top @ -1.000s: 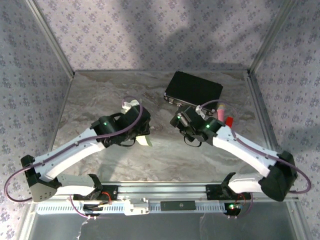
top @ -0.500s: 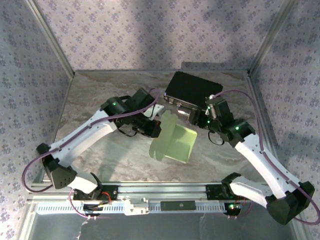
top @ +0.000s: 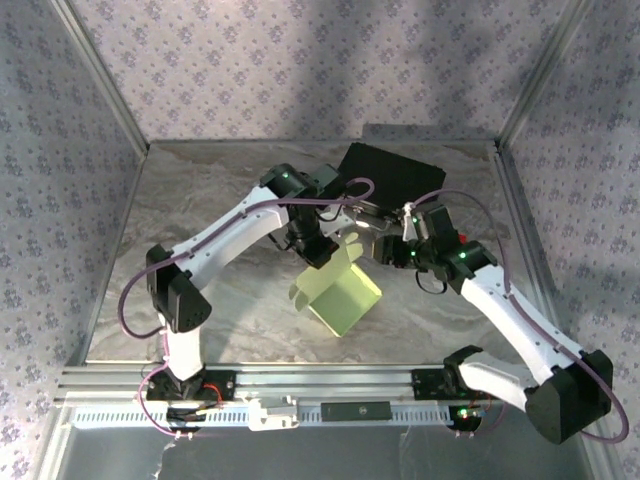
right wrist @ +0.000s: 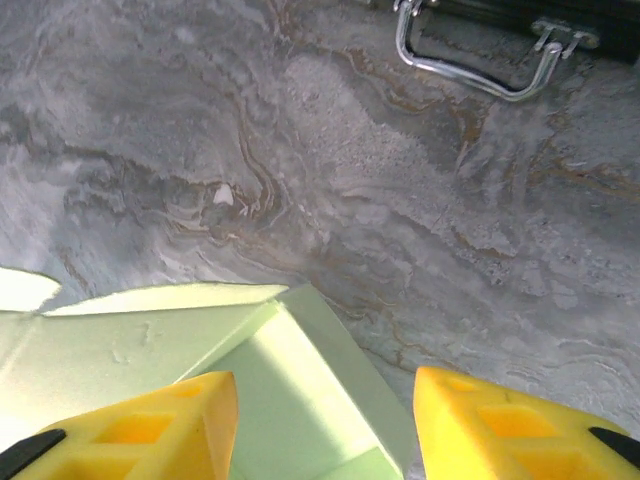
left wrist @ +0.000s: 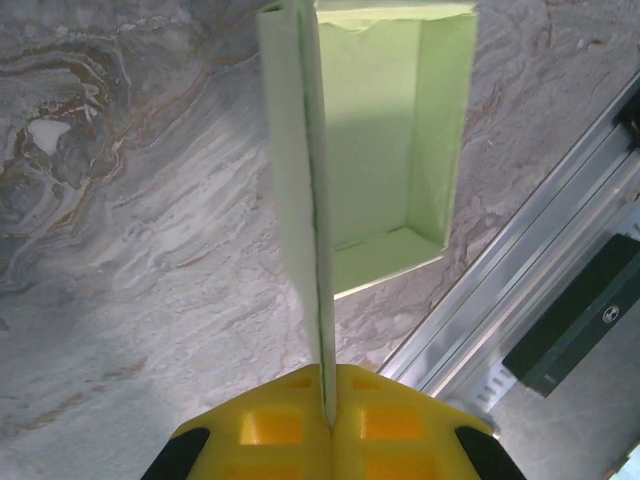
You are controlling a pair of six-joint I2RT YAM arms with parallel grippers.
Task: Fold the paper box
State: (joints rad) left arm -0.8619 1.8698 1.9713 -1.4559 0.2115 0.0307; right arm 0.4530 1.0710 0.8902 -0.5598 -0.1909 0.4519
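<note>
paper box [top: 340, 297] on table [top: 200, 220]; black case [top: 400, 175] behind

Pale-green paper box [top: 340, 296], partly folded, open-topped

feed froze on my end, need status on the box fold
Left gripper shut on a side panel of the paper box. Right gripper open, over the box's corner. Black case behind, apart from the box.

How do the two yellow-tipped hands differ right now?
The left hand is shut on a flap of the paper box; the right hand is open, fingers wide apart. The left hand holds card; the right hand holds nothing, hanging over the box's corner. Both have yellow fingers.
</note>
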